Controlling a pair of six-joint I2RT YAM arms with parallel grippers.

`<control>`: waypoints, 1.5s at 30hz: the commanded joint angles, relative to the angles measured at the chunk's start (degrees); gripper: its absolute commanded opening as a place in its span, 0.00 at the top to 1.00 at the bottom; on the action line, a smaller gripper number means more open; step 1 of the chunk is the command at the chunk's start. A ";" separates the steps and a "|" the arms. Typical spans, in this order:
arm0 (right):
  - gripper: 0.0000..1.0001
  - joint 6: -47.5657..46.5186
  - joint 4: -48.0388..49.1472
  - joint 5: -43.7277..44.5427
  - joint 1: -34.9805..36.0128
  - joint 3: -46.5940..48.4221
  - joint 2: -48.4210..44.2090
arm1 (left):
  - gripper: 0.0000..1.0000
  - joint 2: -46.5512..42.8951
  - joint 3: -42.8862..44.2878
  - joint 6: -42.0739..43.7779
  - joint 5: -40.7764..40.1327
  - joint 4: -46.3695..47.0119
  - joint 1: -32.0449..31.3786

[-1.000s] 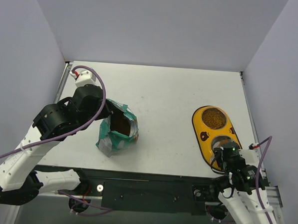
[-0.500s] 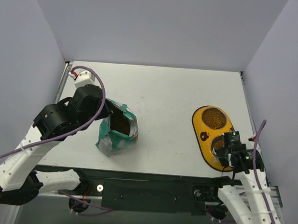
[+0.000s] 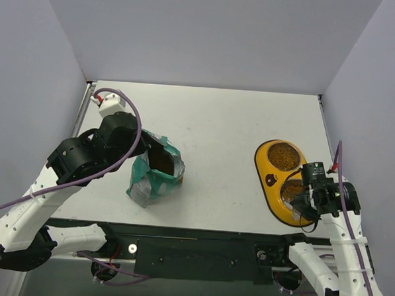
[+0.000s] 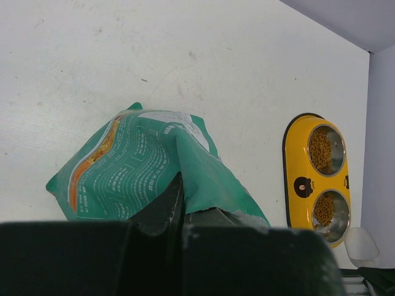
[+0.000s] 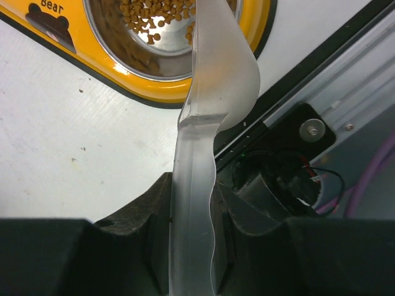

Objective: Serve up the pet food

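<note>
Golden-brown pet food fills the far bowl [image 3: 283, 156] and lies in the near bowl [image 3: 291, 190] of a yellow double feeder [image 3: 269, 171]. It also shows in the right wrist view [image 5: 157, 12] and the left wrist view [image 4: 320, 150]. My right gripper [image 3: 303, 205] [image 5: 192, 191] is shut on the handle of the clear scoop [image 5: 216, 80], whose cup hangs over the near bowl's rim. My left gripper [image 3: 144, 152] [image 4: 180, 203] is shut on the rim of the teal bag [image 3: 155, 179] [image 4: 129, 166] and holds its mouth open. Dark kibble shows inside the bag [image 3: 161, 161].
White walls close in the table [image 3: 219, 122] at the left, right and back. The black front rail [image 3: 199, 244] runs along the near edge, just beside the feeder's near end [image 5: 321, 117].
My right arm has swung right and up with the scoop, its wrist turning beside the near bowl. The left arm and the bag have hardly moved.
</note>
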 commanded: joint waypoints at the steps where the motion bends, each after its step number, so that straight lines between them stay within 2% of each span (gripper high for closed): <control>1: 1.00 -6.58 -8.94 2.87 -0.21 3.66 0.86 | 1.00 -2.38 2.26 -0.91 -5.62 9.79 0.10; 5: 1.00 -11.22 -10.62 3.66 -0.21 6.73 1.39 | 1.00 -2.38 1.73 -0.12 -4.49 10.23 0.02; 7: 1.00 -15.44 -7.91 0.51 -0.12 7.70 0.52 | 1.00 -2.38 1.64 0.93 -3.26 10.58 0.10; 9: 1.00 -20.53 -1.85 -8.00 0.14 7.44 -0.97 | 1.00 -2.38 1.47 2.51 -1.68 11.20 0.10; 10: 1.00 -21.69 3.13 -16.03 0.75 6.75 -1.15 | 1.00 -2.29 1.55 3.13 -1.06 11.46 0.10; 12: 1.00 -23.11 10.17 -24.33 3.12 5.07 0.07 | 1.00 -2.03 1.99 5.41 0.26 11.29 0.10; 16: 1.00 -22.58 23.61 -24.73 13.65 4.10 6.13 | 1.00 -1.85 3.14 7.69 2.28 10.32 0.10; 18: 1.00 -21.45 30.64 -28.22 14.82 3.75 9.91 | 1.00 -1.76 3.84 8.75 3.51 9.62 0.10; 21: 1.00 -20.56 38.84 -25.89 14.91 3.84 16.22 | 1.00 -1.24 4.54 9.72 6.32 8.92 0.10; 30: 0.95 -28.02 45.45 -21.66 11.84 10.60 37.76 | 1.00 -0.36 3.84 7.35 12.30 8.65 0.28; 37: 0.92 -30.58 50.81 -21.20 6.92 4.99 41.47 | 1.00 1.58 4.37 8.23 18.28 8.56 0.37; 40: 0.86 -32.60 50.82 -20.17 6.91 3.32 42.61 | 1.00 2.37 4.54 8.93 20.82 8.56 0.37; 43: 0.71 -32.60 50.29 -18.32 6.82 3.05 43.84 | 1.00 3.42 4.72 9.20 22.32 8.47 0.37; 45: 0.66 -33.04 48.71 -17.96 7.00 4.19 45.77 | 1.00 3.77 4.72 9.20 23.28 8.56 0.37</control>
